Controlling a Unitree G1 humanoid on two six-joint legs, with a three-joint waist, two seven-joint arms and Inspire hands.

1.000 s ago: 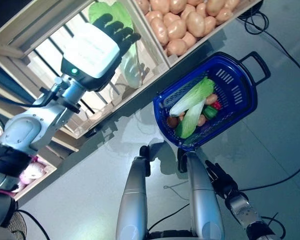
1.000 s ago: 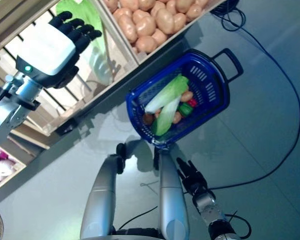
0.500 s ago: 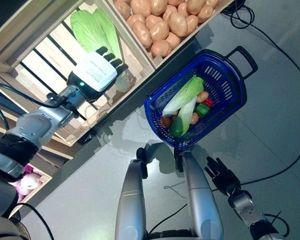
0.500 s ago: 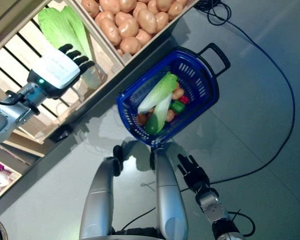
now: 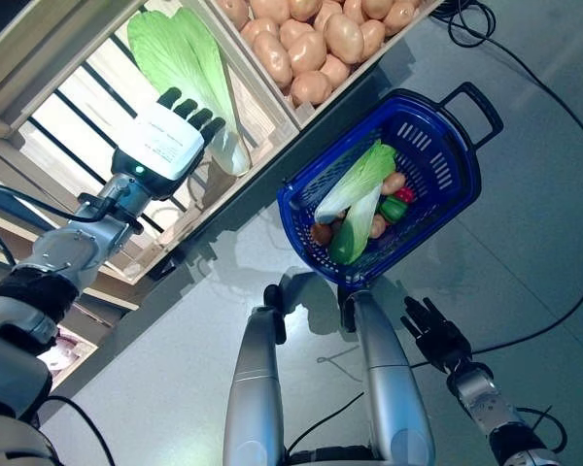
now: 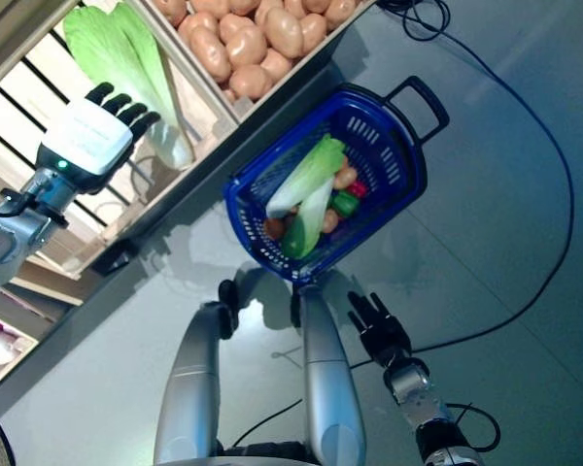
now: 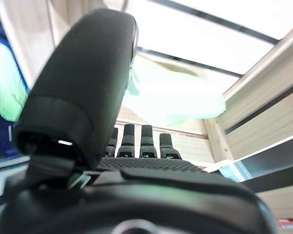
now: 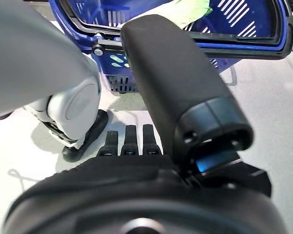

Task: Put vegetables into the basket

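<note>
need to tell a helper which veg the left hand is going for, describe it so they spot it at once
Find the wooden shelf beside the blue basket. In its slatted bin next to the potatoes lies a cabbage, right past the open left hand. It is the only long, pale green leafy thing on the shelf.

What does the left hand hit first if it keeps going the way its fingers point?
Most likely the cabbage in the wooden crate. The left hand is open, fingers aimed at the pale stalk end, close in both eye views. Depth is unclear, so it could pass just above the leaves.
</note>
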